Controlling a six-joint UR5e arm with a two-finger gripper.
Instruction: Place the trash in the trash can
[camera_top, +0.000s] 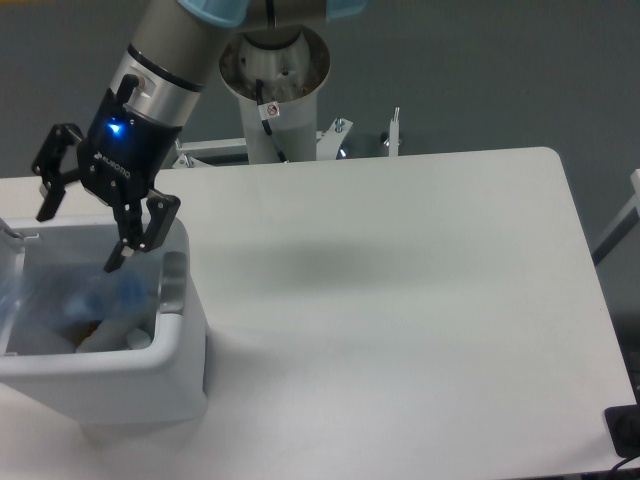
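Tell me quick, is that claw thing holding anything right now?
Gripper: open, holding nothing; the blurred bottle is below it inside the trash can.

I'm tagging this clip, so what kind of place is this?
Probably a robotics lab or test cell: a robot arm on a pedestal base, its gripper open over a white trash can, on a plain white table against a bare grey floor.
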